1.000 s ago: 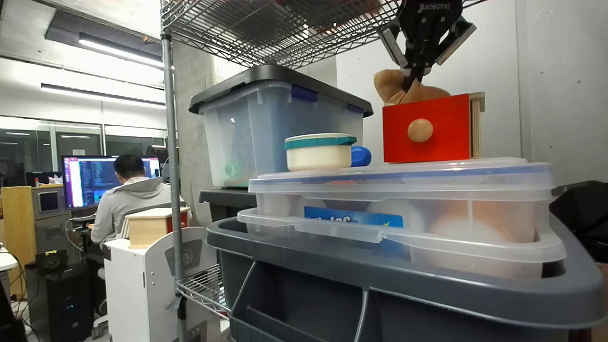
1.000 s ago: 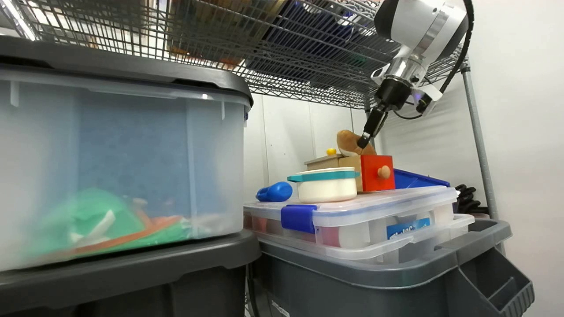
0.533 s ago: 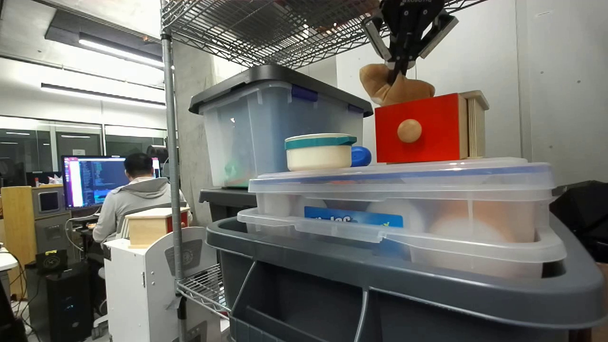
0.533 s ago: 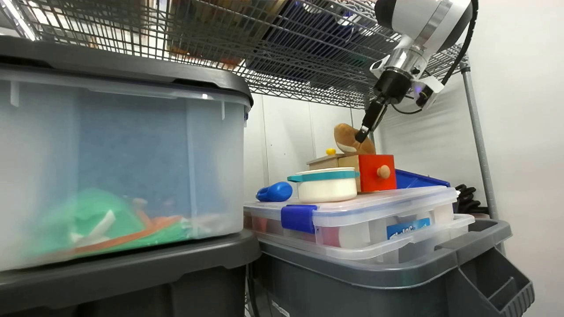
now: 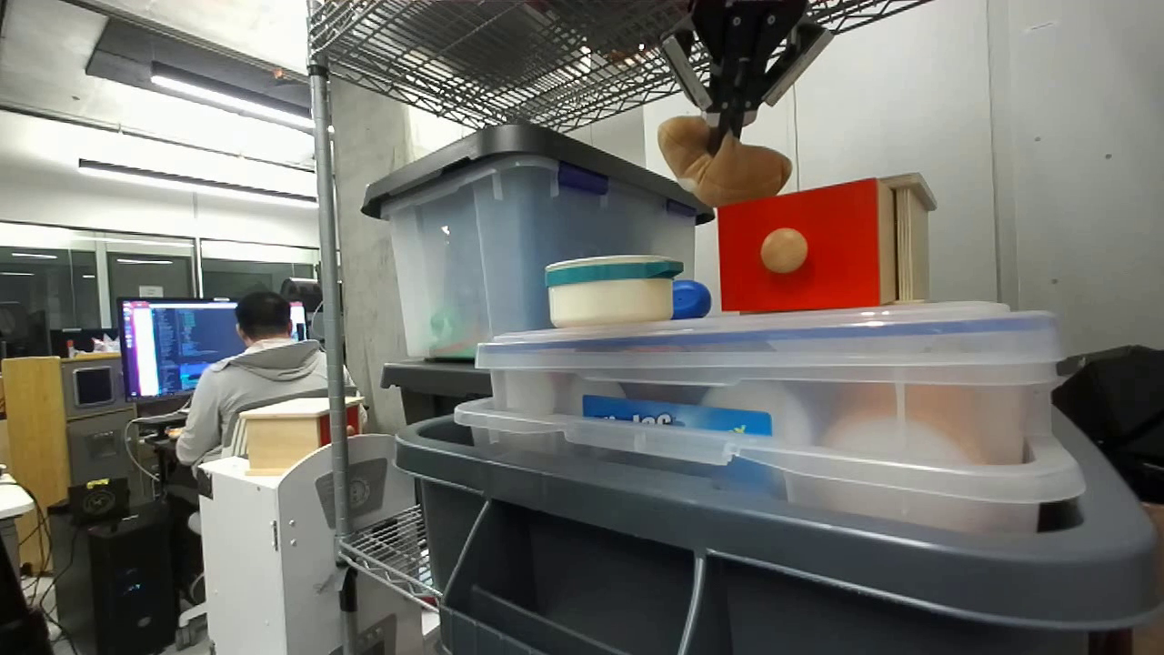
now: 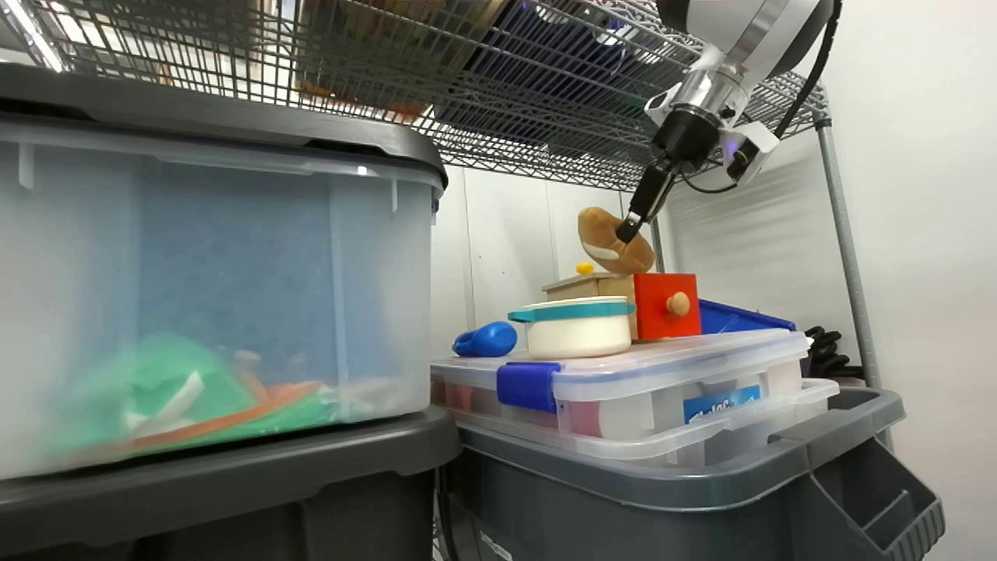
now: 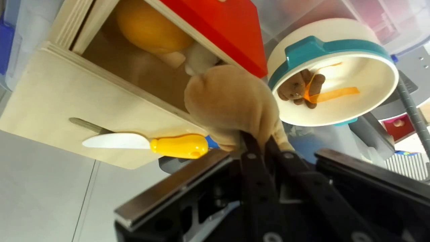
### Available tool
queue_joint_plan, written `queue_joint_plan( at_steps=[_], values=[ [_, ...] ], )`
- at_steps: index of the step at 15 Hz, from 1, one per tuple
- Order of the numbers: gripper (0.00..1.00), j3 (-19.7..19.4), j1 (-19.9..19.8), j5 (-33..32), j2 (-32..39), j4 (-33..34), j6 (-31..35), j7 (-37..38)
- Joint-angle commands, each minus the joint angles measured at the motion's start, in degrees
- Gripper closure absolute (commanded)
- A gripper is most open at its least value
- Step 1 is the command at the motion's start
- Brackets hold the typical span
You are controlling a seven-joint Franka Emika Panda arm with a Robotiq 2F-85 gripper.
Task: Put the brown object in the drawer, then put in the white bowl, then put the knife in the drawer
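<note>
The brown object (image 5: 741,173), a tan plush lump, hangs pinched in my gripper (image 5: 723,136), just above the drawer's upper corner in an exterior view; whether it touches the rim I cannot tell. The wrist view shows the drawer (image 7: 228,30) pulled out, its red front facing away; a yellow-orange round thing (image 7: 151,27) and a pale thing (image 7: 201,58) lie inside. Beside it stands the white bowl (image 7: 373,77) with a teal band, holding a brown lump and an orange strip. The knife (image 7: 179,146), white-bladed and yellow-handled, lies on the wooden cabinet top (image 7: 50,97), near a slot.
Drawer unit and bowl stand on a clear lidded tub (image 6: 701,354). A blue rounded item (image 6: 487,340) sits by the bowl. The tall clear tub (image 5: 455,255) rises nearby. A wire shelf (image 5: 546,64) spans overhead, close to the arm.
My gripper has moved left in one exterior view and up in another, with the brown object now higher and off to the drawer's side. The drawer has shifted slightly left.
</note>
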Motion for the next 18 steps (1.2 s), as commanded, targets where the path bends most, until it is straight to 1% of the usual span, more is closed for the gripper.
queue_joint_plan(
  at_steps=[1, 9, 18],
  values=[
    [0.98, 0.47, 1.22, -0.46, -3.07, -2.81, 1.36, 0.21],
    [0.98, 0.90, 3.77, 0.19, -4.64, -5.17, 1.46, 1.00],
    [0.98, 0.82, 4.02, 0.10, -3.63, -5.54, 2.26, 1.62]
  ],
)
